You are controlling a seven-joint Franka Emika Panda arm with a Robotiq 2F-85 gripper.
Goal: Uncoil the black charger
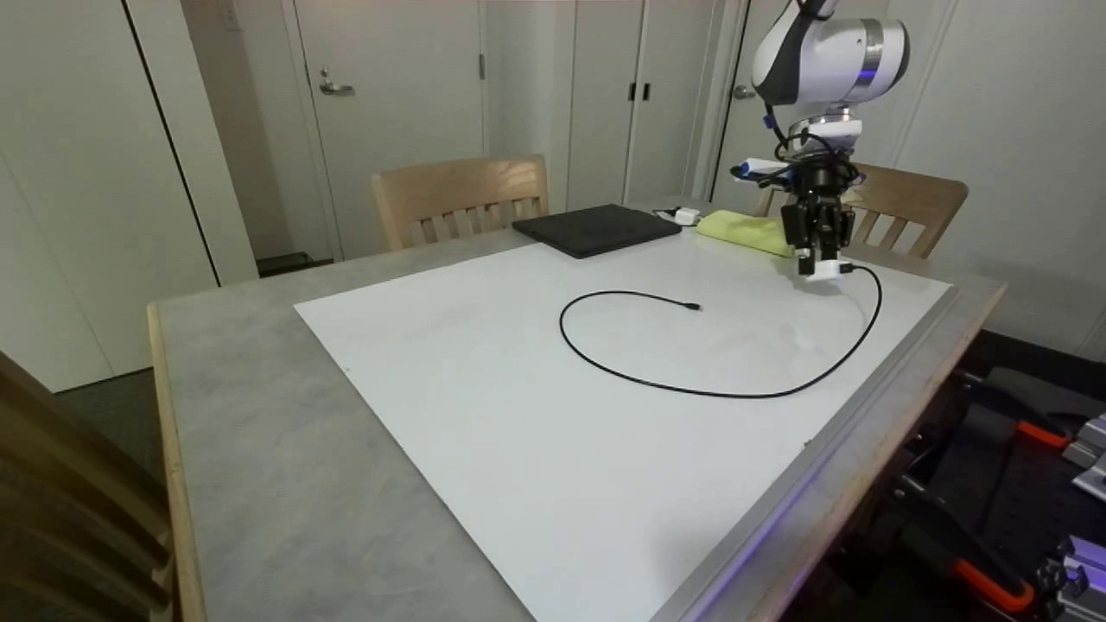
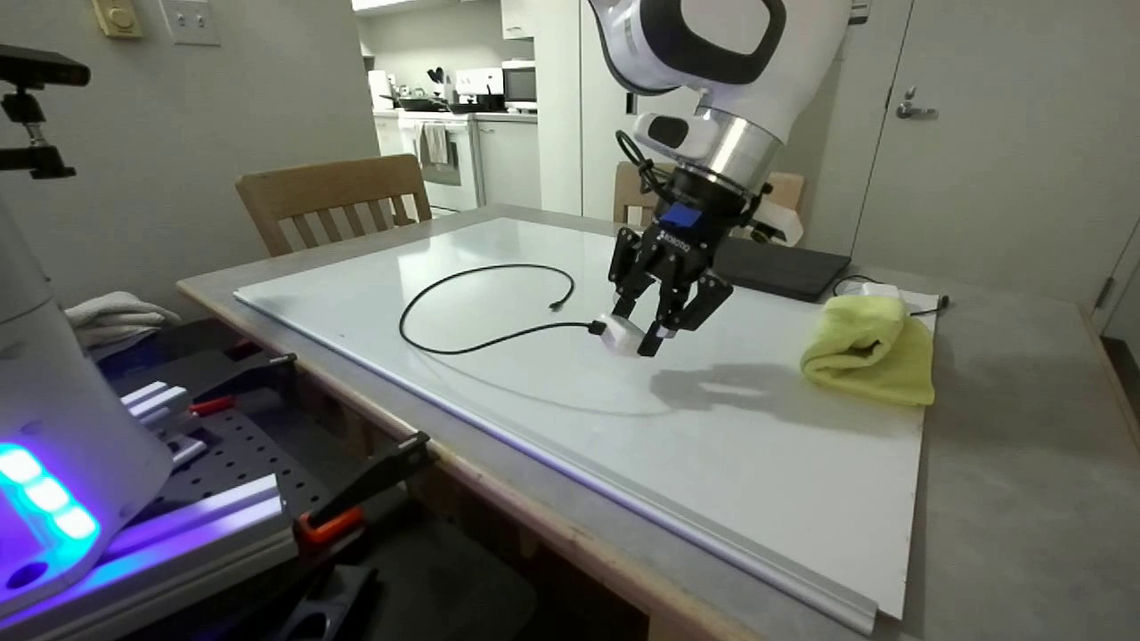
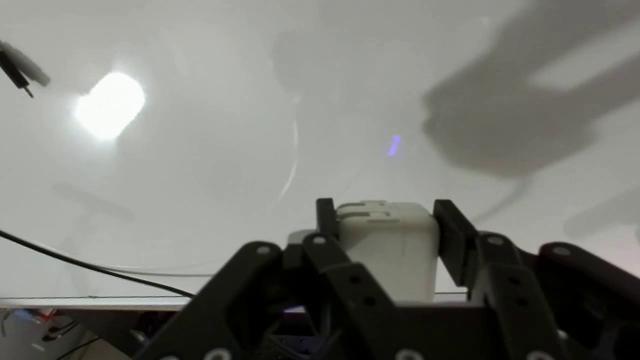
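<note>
One end of the black charger (image 1: 730,396) is secured: the white block (image 3: 392,252) at that end is clamped in the pincer (image 3: 385,217), with contact on both sides. The cable rises to the block, which is judged to be held clear of the whiteboard (image 1: 484,415) on the desk (image 1: 259,449). Most of the remaining length appears to rest on the whiteboard as a single open curve, no crossing noted. In an exterior view it leaves the block on the right, swings round to the near side, runs left across the whiteboard and hooks back to the free plug (image 1: 694,306), left of the pincer and slightly nearer. Governing relation: in both exterior views the bend and the free plug lie to the left of the pincer, and the curve's long axis runs left to right. Progress is assessed as advanced, the coil being largely opened and the hook at the free plug outstanding. The next move calls for carrying the block away from that plug. In an exterior view, where a folded yellow cloth (image 2: 868,356) lies right of the pincer, the pull should go right and toward the near edge, since a straight rightward line would head for the cloth. Risk: nothing is seen holding the free plug, and the whiteboard looks glossy, so the whole curve may slide after the block instead of straightening.
</note>
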